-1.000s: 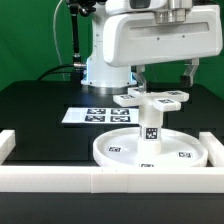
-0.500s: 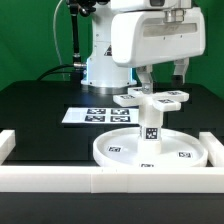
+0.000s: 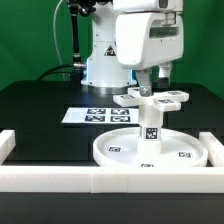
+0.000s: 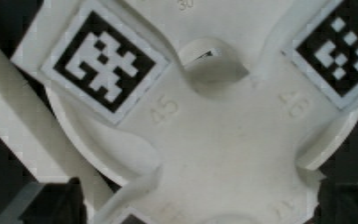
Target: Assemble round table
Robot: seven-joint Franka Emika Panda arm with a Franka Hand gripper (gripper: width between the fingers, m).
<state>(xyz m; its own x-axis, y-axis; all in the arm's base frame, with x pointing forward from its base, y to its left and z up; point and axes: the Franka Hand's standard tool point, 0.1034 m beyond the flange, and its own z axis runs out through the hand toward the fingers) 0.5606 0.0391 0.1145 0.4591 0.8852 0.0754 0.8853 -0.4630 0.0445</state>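
The large round rimmed disc (image 3: 115, 150) lies at the front of the table. The short post (image 3: 150, 125) stands upright on its middle. The flat cross-shaped base piece (image 3: 170, 97) sits across the top of the post. My gripper (image 3: 153, 78) hangs just above the base piece, with one finger on each side of its narrow middle. In the wrist view the base piece (image 4: 211, 130) fills the picture, with two tags and the post showing between two of its arms. Dark fingertips (image 4: 48, 195) show at the corners, apart from its edges. The gripper (image 4: 202, 200) is open.
The marker board (image 3: 95, 115) lies flat behind the disc, toward the exterior view's left. The long white border rail (image 3: 60, 180) runs along the front, with raised ends on both sides. The arm's white base (image 3: 105, 60) stands at the back.
My hand has turned about its vertical axis over the base piece, so the fingers now look closer together. The base piece, post and disc have not moved.
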